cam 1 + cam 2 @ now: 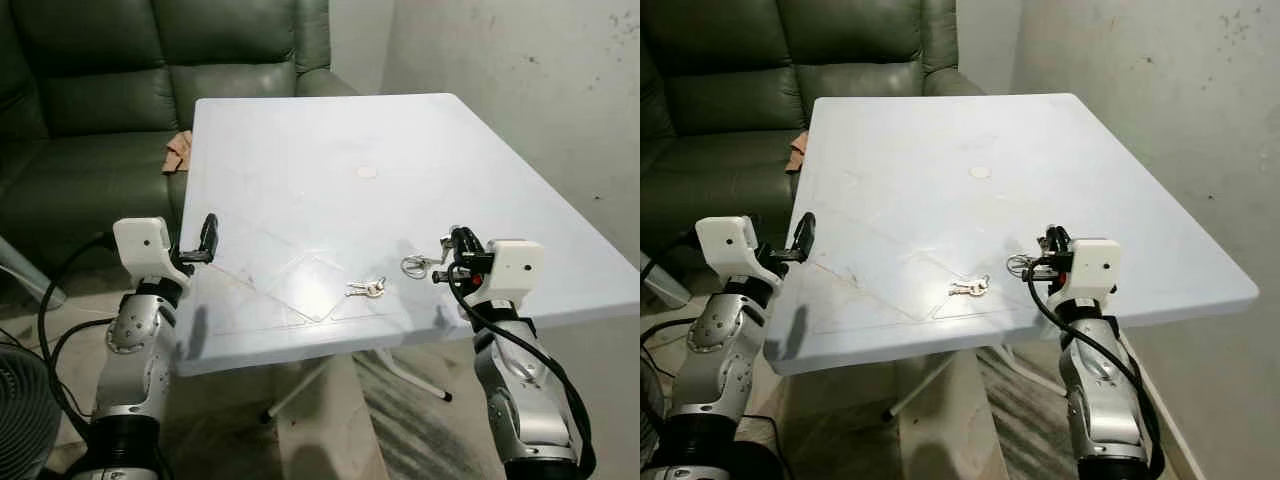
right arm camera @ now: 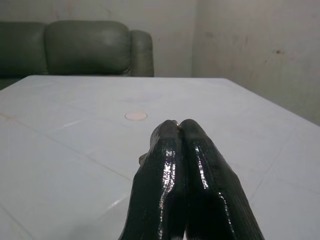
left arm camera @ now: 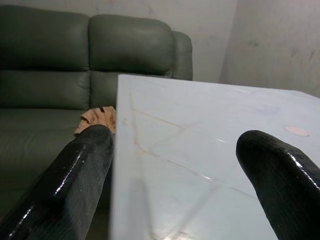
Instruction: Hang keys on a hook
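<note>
A small bunch of silver keys (image 1: 366,288) lies flat on the white table (image 1: 330,140), close to its near edge. To the right of them a metal key ring (image 1: 415,265) hangs from my right gripper. My right gripper (image 1: 452,243) hovers low over the table just right of that ring, its two black fingers (image 2: 170,150) pressed together. A sliver of metal shows beside them. My left gripper (image 1: 207,238) is at the table's left edge, open, with the edge between its fingers (image 3: 75,170).
A dark green sofa (image 1: 100,80) stands behind and left of the table, with a brown object (image 1: 178,152) on its seat. A grey wall (image 1: 540,70) runs along the right. A fan (image 1: 20,400) and cables sit on the floor at lower left.
</note>
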Tool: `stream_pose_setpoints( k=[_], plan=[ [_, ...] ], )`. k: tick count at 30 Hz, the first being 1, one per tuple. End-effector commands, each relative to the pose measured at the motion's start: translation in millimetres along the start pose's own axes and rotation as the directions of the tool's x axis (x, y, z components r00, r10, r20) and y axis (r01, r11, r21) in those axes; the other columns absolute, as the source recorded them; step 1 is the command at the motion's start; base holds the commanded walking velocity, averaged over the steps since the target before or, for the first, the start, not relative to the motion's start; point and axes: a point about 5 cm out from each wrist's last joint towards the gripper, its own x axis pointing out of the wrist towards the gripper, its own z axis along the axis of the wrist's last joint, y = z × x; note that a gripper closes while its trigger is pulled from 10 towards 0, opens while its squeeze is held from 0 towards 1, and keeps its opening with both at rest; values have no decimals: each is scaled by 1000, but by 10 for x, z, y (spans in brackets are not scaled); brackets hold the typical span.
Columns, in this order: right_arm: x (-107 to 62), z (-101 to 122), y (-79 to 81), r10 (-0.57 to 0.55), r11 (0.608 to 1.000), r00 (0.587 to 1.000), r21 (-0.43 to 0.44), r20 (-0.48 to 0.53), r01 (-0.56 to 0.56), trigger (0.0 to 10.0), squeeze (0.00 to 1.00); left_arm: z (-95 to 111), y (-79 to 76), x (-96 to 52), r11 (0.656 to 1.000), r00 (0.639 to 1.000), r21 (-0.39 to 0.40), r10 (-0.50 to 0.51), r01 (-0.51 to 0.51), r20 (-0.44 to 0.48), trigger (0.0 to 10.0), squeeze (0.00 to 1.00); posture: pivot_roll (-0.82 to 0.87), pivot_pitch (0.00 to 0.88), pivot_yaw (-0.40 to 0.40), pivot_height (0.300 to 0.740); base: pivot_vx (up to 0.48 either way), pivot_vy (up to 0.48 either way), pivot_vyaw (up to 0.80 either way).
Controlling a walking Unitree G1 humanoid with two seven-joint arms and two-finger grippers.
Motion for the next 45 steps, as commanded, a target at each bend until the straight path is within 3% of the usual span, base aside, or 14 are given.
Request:
stream_pose_setpoints(
  k=[1,26,32,45],
  plan=[
    [4,4,44,13,1000,1000,8,4,-13,10000,0,25,50,15,1000,1000,11,17,-17,5,10000,0,10,0,-8,740,0,0,-769],
    [4,0,58,14,1000,1000,9,1,-14,10000,0,53,12,18,997,1000,68,-23,22,10,10000,0,14,0,-9,740,0,0,-767],
    [3,0,59,12,1000,1000,8,0,-12,10000,0,46,23,30,998,1000,67,7,-8,3,10000,0,16,0,-10,740,0,-357,-766],
    [-25,-15,39,-5,1000,1000,6,-10,5,10000,0,-4,22,37,997,997,52,59,-56,-47,10000,0,15,0,-9,740,0,0,-765]
  ],
)
